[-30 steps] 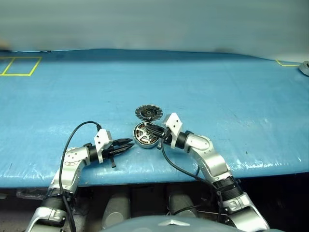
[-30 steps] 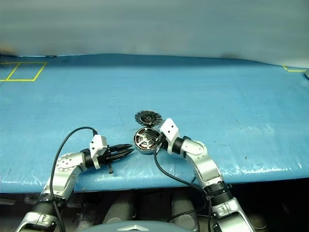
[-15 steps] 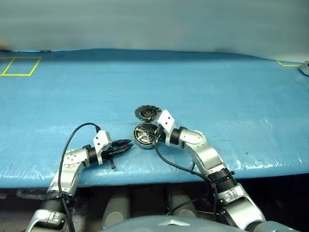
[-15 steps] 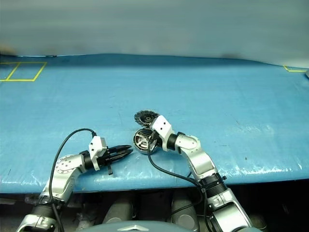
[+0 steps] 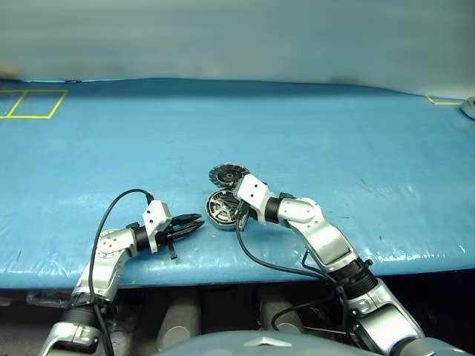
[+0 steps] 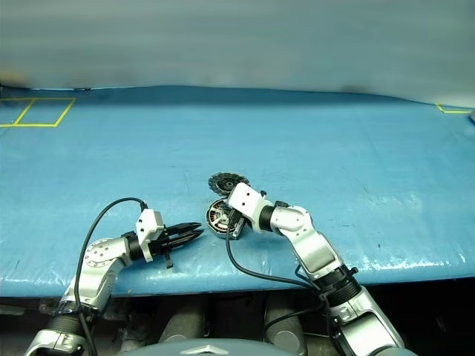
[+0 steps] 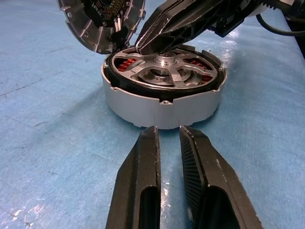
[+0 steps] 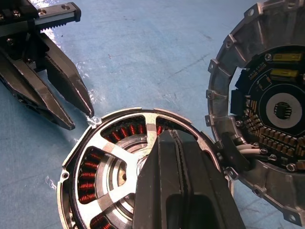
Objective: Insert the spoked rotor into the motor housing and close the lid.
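The motor housing (image 7: 162, 102), a round silver cup, stands on the blue table (image 5: 356, 148). The spoked rotor (image 7: 164, 69) lies inside it, with copper windings showing between its silver spokes. The lid (image 8: 267, 109) stands open, tilted up at the housing's far edge. My right gripper (image 8: 167, 135) is shut, and its tips rest on the rotor's face near the lid's joint. My left gripper (image 7: 167, 130) points at the housing's near wall from a short way off. Its fingers (image 7: 143, 162) stand a narrow gap apart with nothing between them.
Yellow tape squares (image 5: 30, 102) mark the table's far left corner, and a grey object (image 5: 469, 105) sits at the far right edge. The table's front edge (image 5: 223, 271) runs just below both grippers.
My right wrist has turned a little, almost in place, with its shut fingers staying over the housing. The left gripper, housing and lid have kept still.
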